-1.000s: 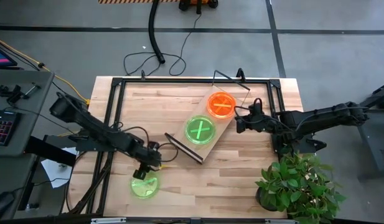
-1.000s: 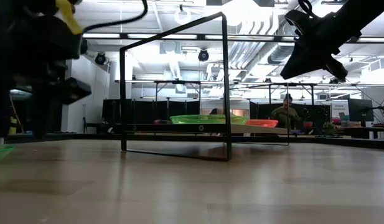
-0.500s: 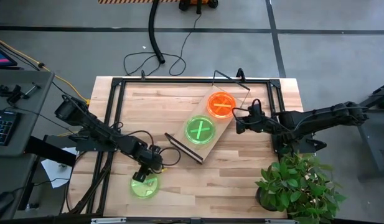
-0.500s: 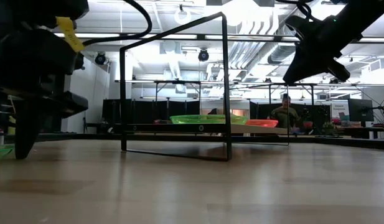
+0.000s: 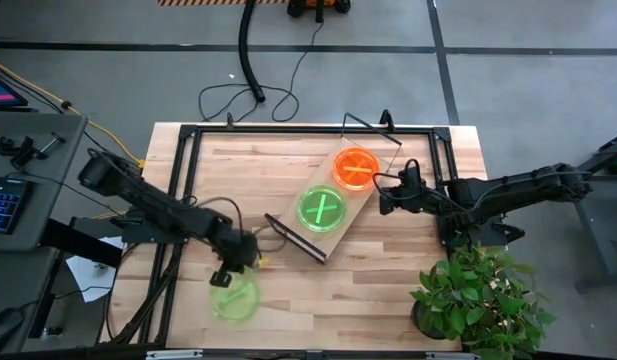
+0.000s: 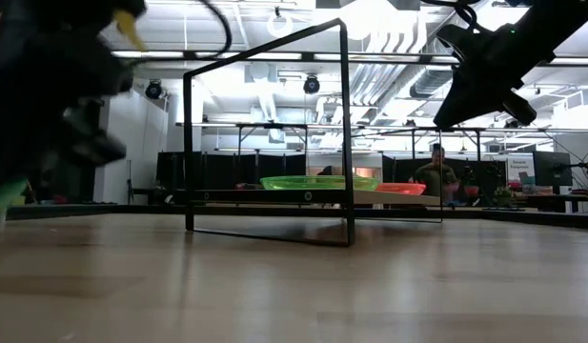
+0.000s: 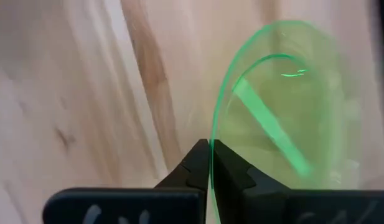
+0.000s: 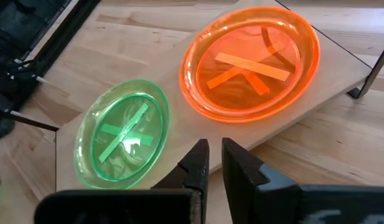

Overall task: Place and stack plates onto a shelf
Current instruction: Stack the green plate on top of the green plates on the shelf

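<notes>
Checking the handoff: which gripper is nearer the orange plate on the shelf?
Right. The right gripper hovers just beside the orange plate; the left gripper is across the table, clamping a green plate.

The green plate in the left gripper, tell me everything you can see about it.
The green plate is a small round dish of translucent neon green plastic with a bright streak across it. The left gripper is shut on its rim, its two dark fingers pinching the edge. In the left wrist view it looks tilted and blurred above the wooden table. In the high view it sits near the table's front left, apart from the shelf.
</notes>
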